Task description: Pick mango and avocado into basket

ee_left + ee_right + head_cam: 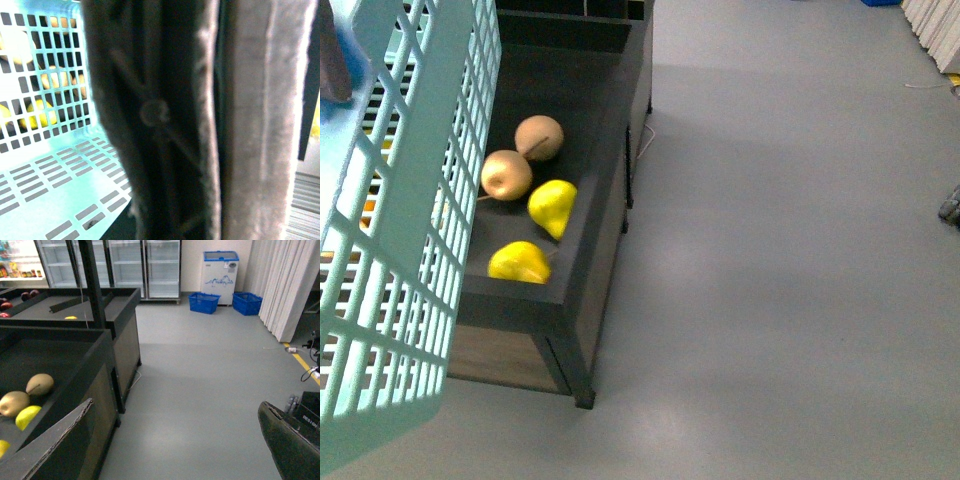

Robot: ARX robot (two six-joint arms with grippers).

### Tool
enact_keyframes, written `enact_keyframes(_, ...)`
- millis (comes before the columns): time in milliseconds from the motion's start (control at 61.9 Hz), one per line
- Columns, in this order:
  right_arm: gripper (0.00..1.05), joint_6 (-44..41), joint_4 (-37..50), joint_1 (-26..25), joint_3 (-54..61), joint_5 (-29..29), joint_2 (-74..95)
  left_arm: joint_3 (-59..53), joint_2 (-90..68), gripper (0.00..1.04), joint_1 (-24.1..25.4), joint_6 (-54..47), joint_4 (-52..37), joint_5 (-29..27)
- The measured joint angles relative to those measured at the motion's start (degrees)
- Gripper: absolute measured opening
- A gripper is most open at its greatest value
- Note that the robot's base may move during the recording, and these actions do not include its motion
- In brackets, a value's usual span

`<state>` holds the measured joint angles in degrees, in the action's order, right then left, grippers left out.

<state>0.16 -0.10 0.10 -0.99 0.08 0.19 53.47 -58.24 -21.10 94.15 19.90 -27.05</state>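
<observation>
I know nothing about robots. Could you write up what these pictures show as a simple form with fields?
Setting: shop with a grey floor
Basket: turquoise basket, raised close to the camera on the left; no fruit on the part of its bottom that shows
Display bin: dark bin beside the basket
In the bin: two brown stemmed fruits, two yellow fruits
Right pincer: open, empty, above the floor
Left pincer: closed, holding up the turquoise basket
Background: glass-door fridges, blue baskets
</observation>
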Motion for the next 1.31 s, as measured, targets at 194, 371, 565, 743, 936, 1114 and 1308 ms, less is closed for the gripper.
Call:
enact_keyframes(194,0.96,0.0,0.0,0.0,0.0,0.0,0.1,0.0,0.0,0.14,0.0,0.0,0.0,0.0)
enact_keyframes(371,0.96,0.0,0.0,0.0,0.0,0.0,0.0,0.0,0.0,0.14,0.0,0.0,0.0,0.0)
enact_keyframes(565,0.96,0.0,0.0,0.0,0.0,0.0,0.0,0.0,0.0,0.14,0.0,0.0,0.0,-0.1)
enact_keyframes(743,0.96,0.0,0.0,0.0,0.0,-0.1,0.0,0.0,0.0,0.14,0.0,0.1,0.0,0.0)
enact_keyframes(936,0.96,0.0,0.0,0.0,0.0,0.1,0.0,0.0,0.0,0.14,0.1,0.0,0.0,-0.1)
enact_keyframes(1114,0.96,0.0,0.0,0.0,0.0,0.1,0.0,0.0,0.0,0.14,0.1,0.0,0.0,0.0)
enact_keyframes(1308,0.96,0.0,0.0,0.0,0.0,0.0,-0.1,0.0,0.0,0.14,0.1,0.0,0.0,-0.1)
